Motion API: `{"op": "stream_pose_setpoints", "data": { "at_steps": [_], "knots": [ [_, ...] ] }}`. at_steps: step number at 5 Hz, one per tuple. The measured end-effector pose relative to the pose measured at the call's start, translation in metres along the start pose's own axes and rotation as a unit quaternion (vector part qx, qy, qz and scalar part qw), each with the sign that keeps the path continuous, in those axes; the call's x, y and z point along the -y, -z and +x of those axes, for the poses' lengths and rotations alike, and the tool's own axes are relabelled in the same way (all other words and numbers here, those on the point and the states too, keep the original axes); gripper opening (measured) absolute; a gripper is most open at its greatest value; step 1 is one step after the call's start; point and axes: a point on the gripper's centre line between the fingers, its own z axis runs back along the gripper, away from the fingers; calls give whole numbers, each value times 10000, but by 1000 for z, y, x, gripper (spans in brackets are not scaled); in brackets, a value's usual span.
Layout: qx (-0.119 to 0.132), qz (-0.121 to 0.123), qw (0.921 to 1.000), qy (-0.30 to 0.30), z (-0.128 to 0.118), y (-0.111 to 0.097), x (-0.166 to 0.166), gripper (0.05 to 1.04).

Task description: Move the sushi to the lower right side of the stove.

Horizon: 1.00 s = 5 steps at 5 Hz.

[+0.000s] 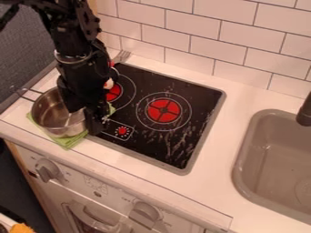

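Observation:
The gripper (92,119) hangs low between the metal pot and the left edge of the black stove (200,101); I cannot tell how its jaws stand. A small pale thing with some red (108,84) peeks out beside the arm, over the stove's back left burner. It is mostly hidden, and whether it is the sushi I cannot tell. The stove's lower right part (176,152) carries streaky reflections.
The metal pot (50,113) stands on a green cloth (74,140) at the counter's left, close against the gripper. A silver fork (122,56) lies behind the stove. A grey sink (267,154) with a black faucet (305,112) is on the right, below the tiled wall.

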Motion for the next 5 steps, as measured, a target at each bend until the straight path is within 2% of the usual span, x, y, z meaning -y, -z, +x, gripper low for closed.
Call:
{"op": "stream_pose_setpoints", "data": {
  "at_steps": [1, 3, 4, 5],
  "knots": [
    [-109, -111, 9999, -7, -1, 6, 2, 1001],
    [41, -155, 9985, -526, 31, -1, -44, 1001],
    [36, -129, 9974, -709, 45, 3, -63, 1001],
    [-108, -85, 9962, -864, 52, 19, -82, 1001]
  ]
}}
